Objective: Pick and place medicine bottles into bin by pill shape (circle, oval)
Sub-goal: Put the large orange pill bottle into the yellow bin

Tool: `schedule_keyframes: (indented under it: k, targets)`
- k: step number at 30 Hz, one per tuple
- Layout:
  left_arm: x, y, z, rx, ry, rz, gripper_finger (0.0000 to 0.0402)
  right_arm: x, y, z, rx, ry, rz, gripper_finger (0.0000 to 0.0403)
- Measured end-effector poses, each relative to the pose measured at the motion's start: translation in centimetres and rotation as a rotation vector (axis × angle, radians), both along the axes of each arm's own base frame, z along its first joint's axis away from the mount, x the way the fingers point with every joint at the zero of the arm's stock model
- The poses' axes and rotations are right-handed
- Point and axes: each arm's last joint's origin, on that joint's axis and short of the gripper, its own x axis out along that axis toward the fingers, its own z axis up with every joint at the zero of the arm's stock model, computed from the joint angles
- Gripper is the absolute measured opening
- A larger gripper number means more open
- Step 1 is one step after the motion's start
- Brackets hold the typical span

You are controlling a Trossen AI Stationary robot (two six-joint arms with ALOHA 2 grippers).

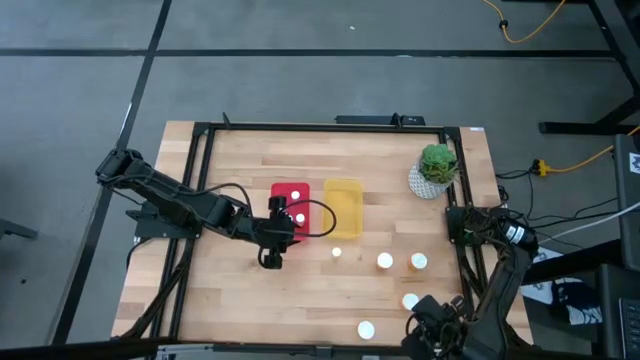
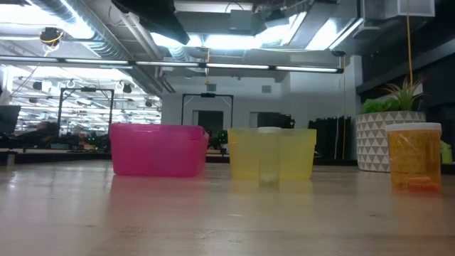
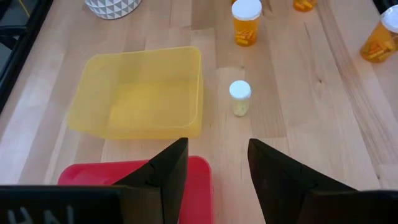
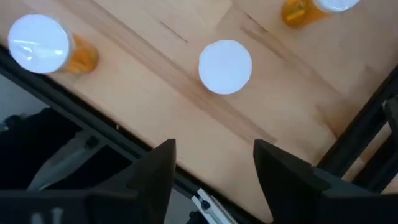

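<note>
High view: the left hand (image 1: 272, 258) hung open and empty beside the red bin (image 1: 290, 210), presumably post-drop; the right hand (image 4: 211, 158), open and empty, hovered over loose medicine bottles (image 1: 385, 261) on the surface (image 1: 230, 290).

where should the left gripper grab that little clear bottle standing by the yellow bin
Probably by its body just under the white cap, coming down from above. The small bottle stands upright and alone on bare wood beside the yellow bin, clear on every side. The left gripper is open and empty over the red bin, the bottle just ahead of it.
</note>
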Motion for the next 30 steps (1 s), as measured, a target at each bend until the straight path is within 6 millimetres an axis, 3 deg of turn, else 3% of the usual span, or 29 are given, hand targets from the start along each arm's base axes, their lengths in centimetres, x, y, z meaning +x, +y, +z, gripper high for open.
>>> schedule_keyframes:
  k: [6,17,24,30]
  targets:
    - [0.0,0.0,0.0,0.000,0.000,0.001,0.0160,0.3,-0.3,-1.3,-0.064,-0.085,-0.035,0.0253]
    - [0.0,0.0,0.0,0.002,0.000,0.000,0.0160,0.1,-1.0,-7.0,-0.034,0.027,-0.067,0.0255]
    - [0.0,0.0,0.0,0.002,0.000,-0.001,0.0160,0.1,-2.3,-9.1,-0.101,0.040,-0.024,0.0255]
    - [0.0,0.0,0.0,0.002,0.000,-0.001,0.0160,1.4,-3.0,-10.6,-0.076,0.005,0.049,0.0255]
